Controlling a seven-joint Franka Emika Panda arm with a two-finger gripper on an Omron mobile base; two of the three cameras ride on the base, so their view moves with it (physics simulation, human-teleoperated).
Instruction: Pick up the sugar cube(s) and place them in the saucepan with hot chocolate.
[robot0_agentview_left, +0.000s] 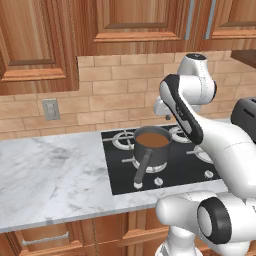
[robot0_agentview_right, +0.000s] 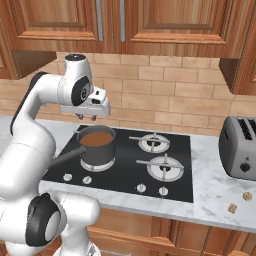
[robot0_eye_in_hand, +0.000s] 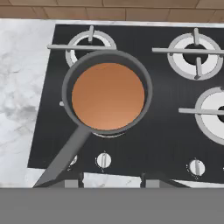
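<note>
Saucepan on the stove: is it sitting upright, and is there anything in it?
Upright and filled. The saucepan stands level on a front burner of the cooktop, rim up, handle toward the counter edge, with smooth brown liquid across its inside.

The white, dark-jointed robot arm rises from the base, bends at a raised elbow and folds forward, its wrist held level. The two-finger tool (robot0_agentview_right: 86, 117) hangs pointing straight down, at about 10 o'clock in the right base view. Its small dark fingertips (robot0_eye_in_hand: 72, 183) stand apart with nothing between them.
</note>
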